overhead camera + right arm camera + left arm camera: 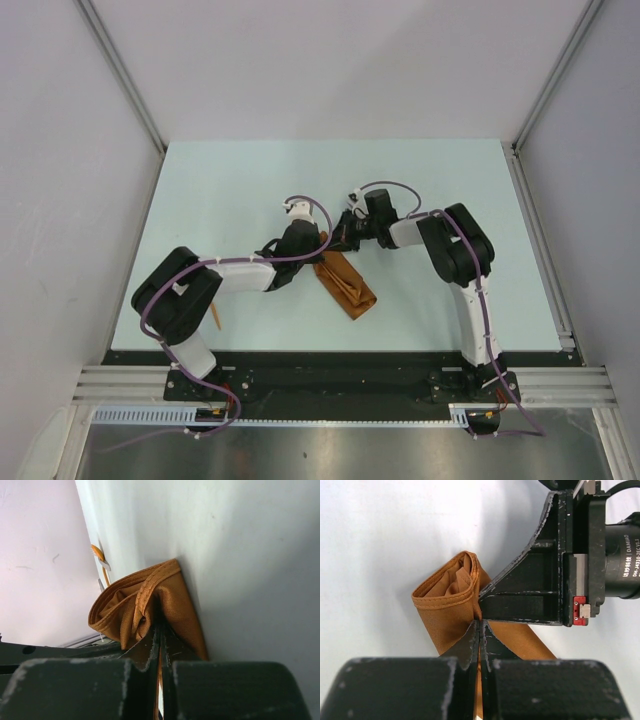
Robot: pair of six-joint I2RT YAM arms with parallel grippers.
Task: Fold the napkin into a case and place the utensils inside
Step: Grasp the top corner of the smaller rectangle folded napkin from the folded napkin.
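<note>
The rust-orange napkin (347,286) lies folded into a narrow layered strip near the middle of the table, its far end lifted and bunched. My left gripper (320,243) is shut on that raised end (445,607); its fingertips (481,625) pinch the cloth edge. My right gripper (340,236) is shut on the same end from the opposite side, and its black fingers (530,595) almost touch the left ones. In the right wrist view the hemmed layers (145,602) gape open just above the gripper (160,630). One slim orange utensil (215,317) lies by the left arm's base.
The pale table (250,190) has a dark front edge (330,357) just ahead of the arm bases. Grey walls enclose the left, far and right sides. The left arm's elbow (180,295) hangs over the near-left corner beside the orange utensil (100,556).
</note>
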